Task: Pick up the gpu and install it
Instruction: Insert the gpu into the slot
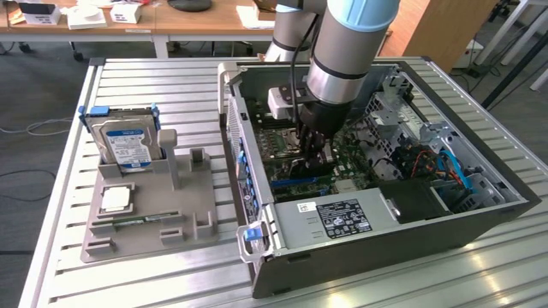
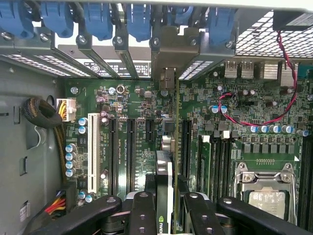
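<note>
The gpu (image 2: 166,166) stands on edge over a black slot of the green motherboard (image 2: 137,103), seen edge-on as a thin dark card. Its metal bracket (image 2: 172,46) sits at the case's rear slot openings. My gripper (image 2: 168,208) is shut on the card, one black finger (image 2: 142,213) on either side of it. In the exterior view the gripper (image 1: 312,146) reaches down inside the open computer case (image 1: 479,218), with the dark gpu (image 1: 298,169) just under it at the board.
A white slot (image 2: 93,147) and black slots lie beside the card, with a CPU socket (image 2: 266,196) on the other side. Outside the case, a grey holder (image 1: 145,224) carries a hard drive (image 1: 127,144) and a memory stick (image 1: 137,220). The power supply (image 1: 342,218) fills the case's near end.
</note>
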`<state>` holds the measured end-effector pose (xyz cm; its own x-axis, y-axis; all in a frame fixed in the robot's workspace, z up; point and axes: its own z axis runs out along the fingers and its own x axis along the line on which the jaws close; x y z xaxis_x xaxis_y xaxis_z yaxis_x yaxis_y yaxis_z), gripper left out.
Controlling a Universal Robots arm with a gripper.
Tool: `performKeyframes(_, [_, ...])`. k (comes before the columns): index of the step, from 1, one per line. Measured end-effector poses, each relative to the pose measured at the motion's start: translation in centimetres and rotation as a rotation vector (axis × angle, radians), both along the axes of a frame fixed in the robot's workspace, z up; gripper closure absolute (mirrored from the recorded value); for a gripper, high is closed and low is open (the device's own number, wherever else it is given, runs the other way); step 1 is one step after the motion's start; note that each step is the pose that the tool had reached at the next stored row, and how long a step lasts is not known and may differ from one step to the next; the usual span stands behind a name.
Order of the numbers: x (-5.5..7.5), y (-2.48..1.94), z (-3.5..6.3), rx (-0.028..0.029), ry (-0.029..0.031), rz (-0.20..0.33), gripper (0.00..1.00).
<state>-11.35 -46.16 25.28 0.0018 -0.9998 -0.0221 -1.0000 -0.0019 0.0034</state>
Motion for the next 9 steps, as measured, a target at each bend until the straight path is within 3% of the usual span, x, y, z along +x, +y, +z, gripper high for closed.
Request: performKeyframes(9, [-0.01,-0.02,-0.01,-0.0005,0.0,-0.007,0.73])
